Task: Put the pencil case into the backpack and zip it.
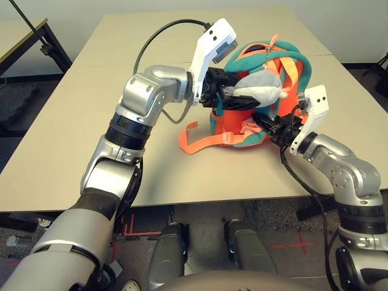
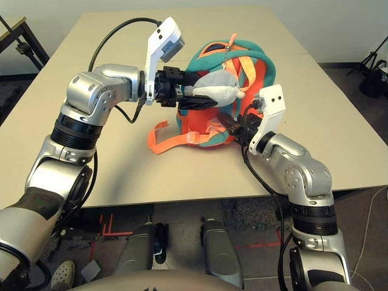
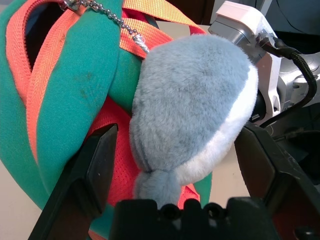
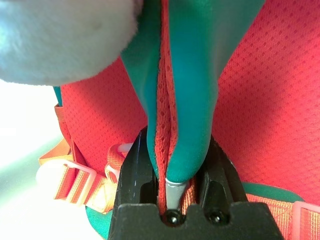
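The orange backpack with teal trim stands on the table, its orange straps draped over the top. A grey-white plush toy hangs from it on a chain. My left gripper is open, one finger on each side of the plush toy. From the right, my right gripper is shut on a fold of teal trim and orange mesh at the backpack's lower side; it also shows in the head view. The pencil case is out of view.
An orange strap loop lies on the beige table in front of the backpack. A dark-framed desk stands off to the far left. A black stand is on the floor at the right.
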Robot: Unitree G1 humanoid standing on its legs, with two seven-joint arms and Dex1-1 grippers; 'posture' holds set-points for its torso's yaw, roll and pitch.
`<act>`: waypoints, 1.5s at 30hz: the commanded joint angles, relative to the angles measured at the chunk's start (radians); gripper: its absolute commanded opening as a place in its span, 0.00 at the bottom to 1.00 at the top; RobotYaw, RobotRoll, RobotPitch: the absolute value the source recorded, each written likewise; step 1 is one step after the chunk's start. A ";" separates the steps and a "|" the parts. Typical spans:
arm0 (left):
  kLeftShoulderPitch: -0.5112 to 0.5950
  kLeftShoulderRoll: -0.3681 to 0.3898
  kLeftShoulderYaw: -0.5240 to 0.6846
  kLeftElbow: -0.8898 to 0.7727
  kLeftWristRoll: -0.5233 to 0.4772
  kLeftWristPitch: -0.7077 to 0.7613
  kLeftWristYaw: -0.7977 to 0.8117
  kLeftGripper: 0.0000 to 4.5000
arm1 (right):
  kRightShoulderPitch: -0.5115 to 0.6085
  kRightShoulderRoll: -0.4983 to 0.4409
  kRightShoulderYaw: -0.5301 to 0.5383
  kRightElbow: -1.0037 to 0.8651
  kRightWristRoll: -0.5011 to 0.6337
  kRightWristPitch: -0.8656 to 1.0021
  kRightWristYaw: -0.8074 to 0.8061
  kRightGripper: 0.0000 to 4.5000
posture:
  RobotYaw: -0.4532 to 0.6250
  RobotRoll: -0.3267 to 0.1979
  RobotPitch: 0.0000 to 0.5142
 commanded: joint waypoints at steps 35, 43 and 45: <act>-0.020 0.009 0.066 -0.040 -0.024 0.026 0.009 0.03 | 0.019 0.010 0.036 0.023 -0.030 0.011 0.004 0.18 | 0.29 0.62 0.22; -0.077 0.108 0.251 -0.087 -0.139 0.135 0.027 0.03 | 0.021 0.021 0.041 0.025 -0.036 0.006 0.005 0.18 | 0.30 0.62 0.22; -0.067 0.164 0.281 -0.095 -0.145 0.154 0.027 0.03 | 0.022 0.023 0.043 0.026 -0.036 0.005 0.006 0.18 | 0.30 0.62 0.23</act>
